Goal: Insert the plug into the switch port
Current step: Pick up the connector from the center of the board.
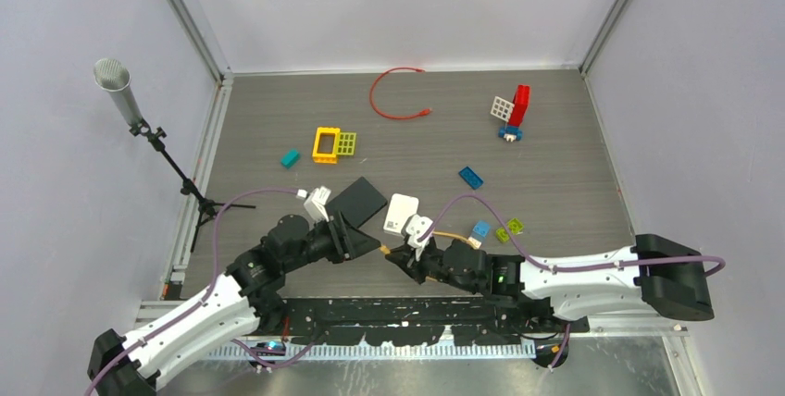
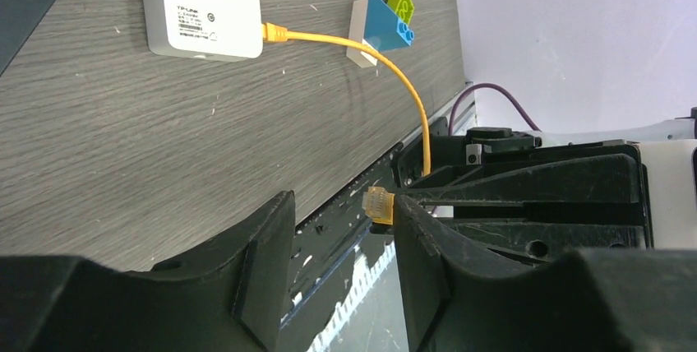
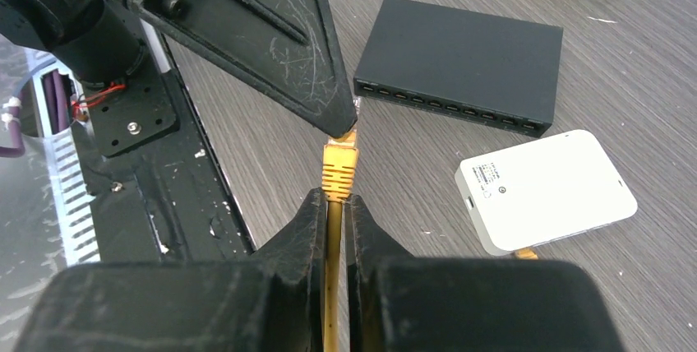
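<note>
Yellow cable (image 2: 415, 105), seated in white adapter (image 2: 201, 6) on grey table (image 2: 123, 138), is clamped behind its plug (image 3: 339, 167) by right gripper (image 3: 333, 200); left gripper (image 2: 341, 204) stands open.

Bright, even light from above fills the top view. The black switch (image 1: 356, 200) throws only a faint, soft-edged shadow on the table (image 1: 555, 137) beside it, with no glare. In the right wrist view the switch and the yellow plug (image 3: 339, 167) just in front of it are sharp, while the right gripper (image 3: 335, 197) nearest the lens goes soft. In the left wrist view the wall (image 2: 575, 23) far from the switch is washed pale.
</note>
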Motion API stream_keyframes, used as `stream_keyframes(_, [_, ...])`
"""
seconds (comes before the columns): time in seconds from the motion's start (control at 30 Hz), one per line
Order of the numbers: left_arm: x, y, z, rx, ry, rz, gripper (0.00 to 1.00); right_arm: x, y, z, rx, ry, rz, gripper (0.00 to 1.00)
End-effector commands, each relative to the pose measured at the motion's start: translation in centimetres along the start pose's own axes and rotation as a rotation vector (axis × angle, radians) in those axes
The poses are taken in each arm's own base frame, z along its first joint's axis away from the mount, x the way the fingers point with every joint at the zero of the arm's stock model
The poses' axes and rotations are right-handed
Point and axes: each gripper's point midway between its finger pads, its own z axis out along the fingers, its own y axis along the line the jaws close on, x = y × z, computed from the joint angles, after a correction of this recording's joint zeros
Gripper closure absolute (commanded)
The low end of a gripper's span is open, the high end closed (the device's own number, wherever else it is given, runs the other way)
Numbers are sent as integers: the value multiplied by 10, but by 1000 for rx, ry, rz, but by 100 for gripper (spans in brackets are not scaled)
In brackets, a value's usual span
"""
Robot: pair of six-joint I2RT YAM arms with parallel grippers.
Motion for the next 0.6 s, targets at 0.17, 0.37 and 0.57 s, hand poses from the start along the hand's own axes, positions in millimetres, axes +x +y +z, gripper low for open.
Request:
stream_keyframes(0.17, [-11, -27, 5, 114, -48, -6, 51, -22, 0, 10, 0, -93, 6, 100])
stream_keyframes(0.37, [-4, -32, 9, 138, -29, -6, 61, -21, -2, 12, 2, -104, 15, 100])
stream_keyframes(0.57, [5, -38, 12, 174, -10, 13, 76, -24, -4, 8, 6, -123, 34, 100])
